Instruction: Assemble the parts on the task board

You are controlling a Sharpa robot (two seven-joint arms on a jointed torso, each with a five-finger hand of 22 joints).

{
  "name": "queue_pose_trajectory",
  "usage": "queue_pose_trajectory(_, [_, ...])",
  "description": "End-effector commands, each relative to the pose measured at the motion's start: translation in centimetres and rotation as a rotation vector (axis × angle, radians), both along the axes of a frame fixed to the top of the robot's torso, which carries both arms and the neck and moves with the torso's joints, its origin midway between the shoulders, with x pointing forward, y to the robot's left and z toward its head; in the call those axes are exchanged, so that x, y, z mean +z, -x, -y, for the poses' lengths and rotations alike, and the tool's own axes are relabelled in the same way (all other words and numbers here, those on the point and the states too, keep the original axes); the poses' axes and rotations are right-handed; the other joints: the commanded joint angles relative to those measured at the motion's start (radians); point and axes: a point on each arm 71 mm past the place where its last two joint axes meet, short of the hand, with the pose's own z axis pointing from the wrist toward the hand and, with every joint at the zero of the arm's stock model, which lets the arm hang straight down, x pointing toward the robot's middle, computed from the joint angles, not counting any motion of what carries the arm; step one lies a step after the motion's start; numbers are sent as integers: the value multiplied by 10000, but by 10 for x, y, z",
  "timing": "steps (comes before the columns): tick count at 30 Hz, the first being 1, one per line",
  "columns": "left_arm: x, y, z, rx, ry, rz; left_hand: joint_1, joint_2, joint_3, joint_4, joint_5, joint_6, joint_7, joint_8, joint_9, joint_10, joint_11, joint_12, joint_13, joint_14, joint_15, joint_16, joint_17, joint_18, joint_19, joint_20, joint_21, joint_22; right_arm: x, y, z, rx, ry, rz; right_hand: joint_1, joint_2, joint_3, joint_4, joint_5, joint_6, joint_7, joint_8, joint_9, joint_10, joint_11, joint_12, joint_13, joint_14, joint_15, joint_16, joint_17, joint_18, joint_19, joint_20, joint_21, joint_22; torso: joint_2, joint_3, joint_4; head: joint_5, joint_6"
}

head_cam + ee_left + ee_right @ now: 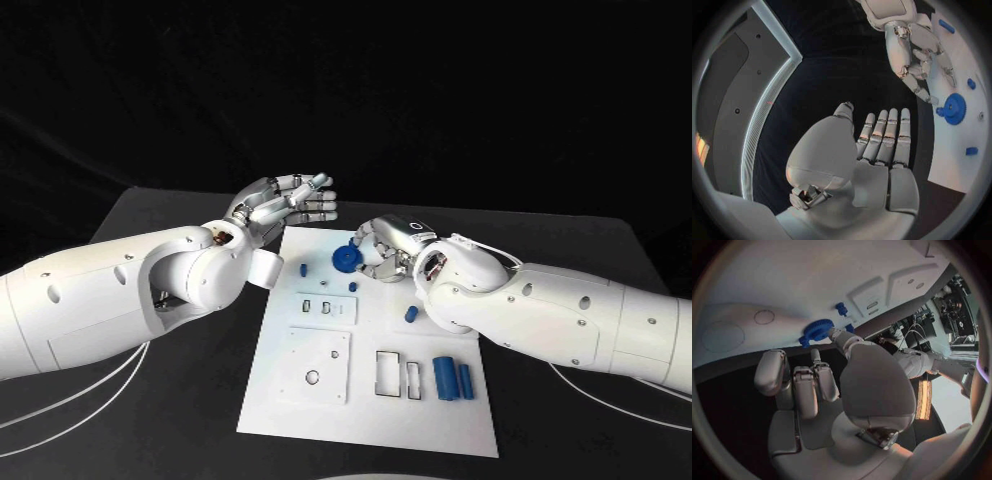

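The white task board [368,400] lies in the middle of the black table. At its far end my right hand [387,248] is letting go of a blue gear [346,258] on the board. The same gear [954,108] shows in the left wrist view with the right hand [914,52] reaching down to it. The right wrist view has the gear [817,330] beside the thumb of the right hand [848,390]. My left hand [289,205] hovers open, palm sideways, off the board's far left corner, holding nothing.
Small blue pegs [306,268] [352,287] [411,314] lie on the board's far half. Two blue cylinders [453,379] lie side by side near the right edge. Rectangular slots [387,372] and a round hole [313,377] mark the near half.
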Motion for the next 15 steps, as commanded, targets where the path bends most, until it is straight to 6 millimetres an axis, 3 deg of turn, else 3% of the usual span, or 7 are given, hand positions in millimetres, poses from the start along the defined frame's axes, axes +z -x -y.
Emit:
queue_pose_trajectory(1, [2,0,1,-95,74,164,-8,40,59,-15,-49,-96,1042,49,16,-64,-20,47,9,-66,28,33,16,-154,11,-31,-49,-16,4,3,13,-172,-254,16,-30,89,-69,24,78,117,-28,60,-10,59,26,32,727,1061,21,40,2630,-103,36,56,25,18,-16,1,22,-53,46])
queue_pose_trajectory(7, [1,-1,-2,-6,40,162,-8,40,59,-15,-49,-96,1042,49,16,-64,-20,47,9,-66,28,33,16,-154,11,-31,-49,-16,22,7,60,-40,-1614,-366,212,225,125,-54,211,296,-71,172,-69,48,-25,9,692,1061,-28,40,2630,-85,6,13,-50,-31,-72,12,-51,-196,58])
queue_pose_trajectory(15, [0,-2,-4,65,9,149,6,39,77,-16,-57,-133,1046,103,20,-74,-18,68,7,-103,32,69,17,-159,12,-34,-52,-24,37,4,148,-305,-2810,-1200,476,105,341,-324,257,273,-44,157,-196,-125,-8,-145,493,1061,-20,40,2630,-61,-101,10,-209,-137,-216,53,-191,-404,47])
